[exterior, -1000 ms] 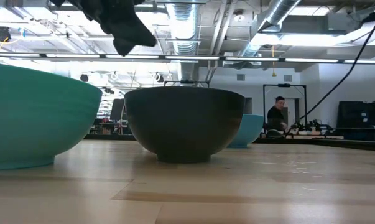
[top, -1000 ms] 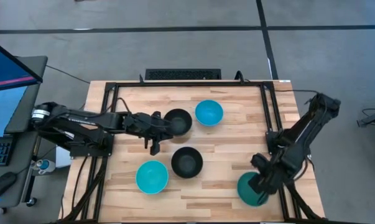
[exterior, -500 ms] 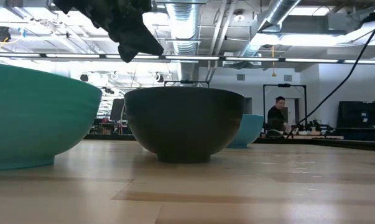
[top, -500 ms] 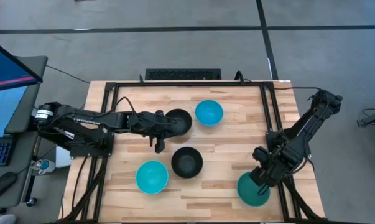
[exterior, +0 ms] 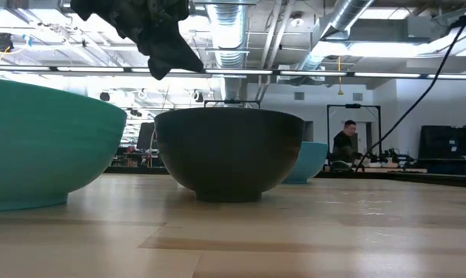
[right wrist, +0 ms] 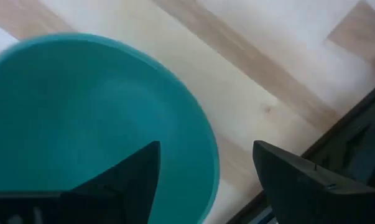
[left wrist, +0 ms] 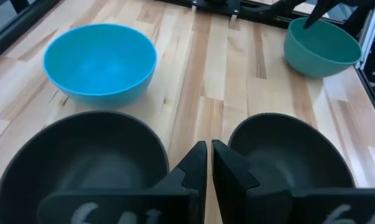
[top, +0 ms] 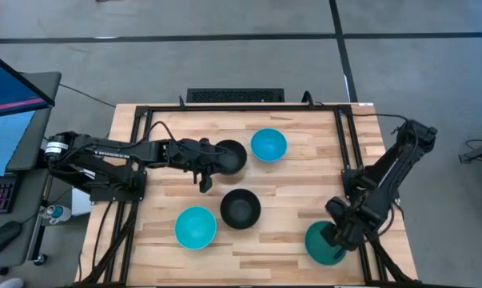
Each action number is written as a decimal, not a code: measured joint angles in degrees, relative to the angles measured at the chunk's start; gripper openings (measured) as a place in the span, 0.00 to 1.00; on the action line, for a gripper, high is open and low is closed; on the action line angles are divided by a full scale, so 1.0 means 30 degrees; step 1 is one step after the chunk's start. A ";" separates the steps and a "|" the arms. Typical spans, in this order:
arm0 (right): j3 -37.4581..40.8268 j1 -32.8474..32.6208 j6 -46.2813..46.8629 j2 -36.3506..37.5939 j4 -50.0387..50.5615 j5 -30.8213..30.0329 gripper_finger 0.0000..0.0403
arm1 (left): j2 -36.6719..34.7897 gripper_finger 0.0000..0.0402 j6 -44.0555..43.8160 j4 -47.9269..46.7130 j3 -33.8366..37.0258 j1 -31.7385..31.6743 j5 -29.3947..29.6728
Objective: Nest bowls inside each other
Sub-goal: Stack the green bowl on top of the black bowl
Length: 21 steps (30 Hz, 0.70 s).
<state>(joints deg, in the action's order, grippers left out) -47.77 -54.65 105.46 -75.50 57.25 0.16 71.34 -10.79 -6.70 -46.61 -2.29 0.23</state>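
Observation:
Five bowls rest upright on their bases on the wooden table. A black bowl and a cyan bowl sit toward the far side. A second black bowl and a second cyan bowl lie nearer. The teal bowl is at the near right. My left gripper is shut. It hovers above the table, over the gap between the two black bowls. My right gripper is open over the teal bowl's rim, one finger above the inside and one outside.
A black metal frame borders the table's far, left and right sides. Its right rail runs close beside the teal bowl. Bare wood lies between the near black bowl and the teal bowl. A person stands far off in the room.
My left gripper has moved a little toward the table's far side, closer to the far black bowl, staying above the table. My right gripper drew slightly toward the far edge and then came back over the teal bowl. No bowl has moved.

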 joint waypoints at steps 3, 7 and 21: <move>0.0000 0.0182 -0.0077 -0.0715 -0.0567 -0.0014 0.70 | -0.0002 0.03 -0.0006 0.0006 0.0000 -0.0027 0.0007; 0.0000 0.0166 -0.0099 -0.1857 -0.1042 -0.0012 0.70 | -0.0002 0.03 -0.0013 0.0013 0.0000 -0.0102 0.0007; -0.0007 0.1432 -0.0026 -0.3048 -0.1137 -0.0020 0.47 | -0.0002 0.03 -0.0803 0.0035 0.0000 -0.0847 -0.0988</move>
<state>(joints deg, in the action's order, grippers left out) -47.79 -50.35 105.38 -84.64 53.84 0.10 71.33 -13.20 -6.59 -46.61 -4.83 -2.73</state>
